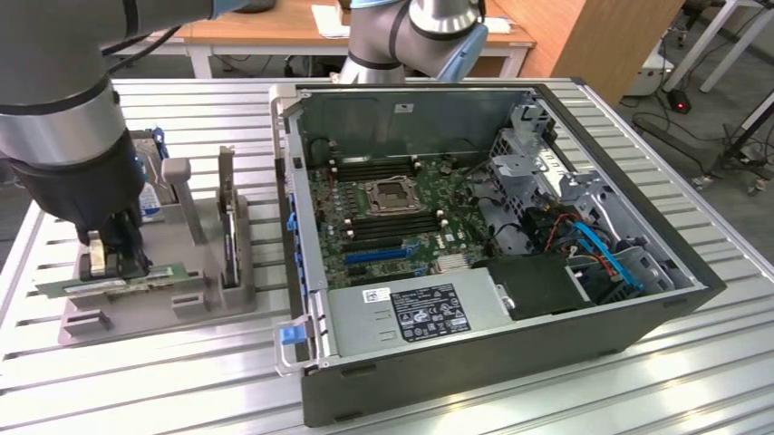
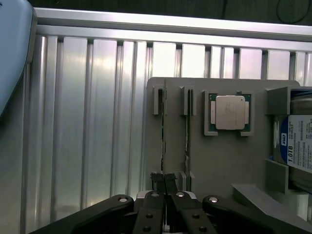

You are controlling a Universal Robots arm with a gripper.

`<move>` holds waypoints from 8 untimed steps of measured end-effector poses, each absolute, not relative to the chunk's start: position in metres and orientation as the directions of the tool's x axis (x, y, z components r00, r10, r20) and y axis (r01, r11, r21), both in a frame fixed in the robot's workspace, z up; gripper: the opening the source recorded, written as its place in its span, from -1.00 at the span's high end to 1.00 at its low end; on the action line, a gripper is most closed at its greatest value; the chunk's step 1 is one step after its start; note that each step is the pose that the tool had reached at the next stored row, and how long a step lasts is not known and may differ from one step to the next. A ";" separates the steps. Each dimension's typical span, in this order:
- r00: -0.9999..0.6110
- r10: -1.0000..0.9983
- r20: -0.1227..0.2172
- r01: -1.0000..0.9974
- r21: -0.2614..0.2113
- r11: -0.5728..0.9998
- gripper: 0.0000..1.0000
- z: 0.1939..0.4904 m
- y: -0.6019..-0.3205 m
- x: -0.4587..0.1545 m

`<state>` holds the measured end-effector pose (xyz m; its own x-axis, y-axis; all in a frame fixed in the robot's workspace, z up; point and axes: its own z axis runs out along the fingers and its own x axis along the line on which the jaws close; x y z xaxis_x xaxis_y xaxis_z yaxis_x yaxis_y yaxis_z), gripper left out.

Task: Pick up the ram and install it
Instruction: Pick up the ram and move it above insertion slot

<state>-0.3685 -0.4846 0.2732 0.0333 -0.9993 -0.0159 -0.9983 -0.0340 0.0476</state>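
The ram (image 1: 136, 281) is a thin green stick with a pale label, held on edge above the near end of the grey holder (image 1: 208, 299) on the exterior view's left. My gripper (image 1: 107, 265) comes down on it from above, with both black fingers (image 1: 94, 254) pressed to its sides. In the wrist view the ram (image 2: 163, 131) shows edge-on as a thin line above the holder (image 2: 224, 161), and my gripper (image 2: 164, 179) is shut on about its middle. It is lifted clear of the slot.
A second thin stick (image 2: 186, 131) stands in the neighbouring slot. A silver processor chip (image 2: 230, 112) and a blue-labelled hard drive (image 2: 298, 146) sit further along the holder. The open computer case (image 1: 290, 181) lies at the exterior view's right, its motherboard (image 1: 387, 213) facing up.
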 end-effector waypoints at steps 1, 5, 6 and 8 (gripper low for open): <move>0.033 -0.999 -0.016 -0.998 0.048 -0.034 0.79 0.276 -0.485 -0.369; 0.033 -0.999 -0.016 -0.998 0.048 -0.034 0.79 0.286 -0.485 -0.369; 0.033 -0.999 -0.016 -0.998 0.048 -0.034 0.79 0.288 -0.485 -0.369; 0.033 -0.999 -0.016 -0.998 0.048 -0.034 0.79 0.294 -0.485 -0.369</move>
<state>-0.3685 -0.4847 0.2935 0.0333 -0.9993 -0.0158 -0.9983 -0.0340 0.0476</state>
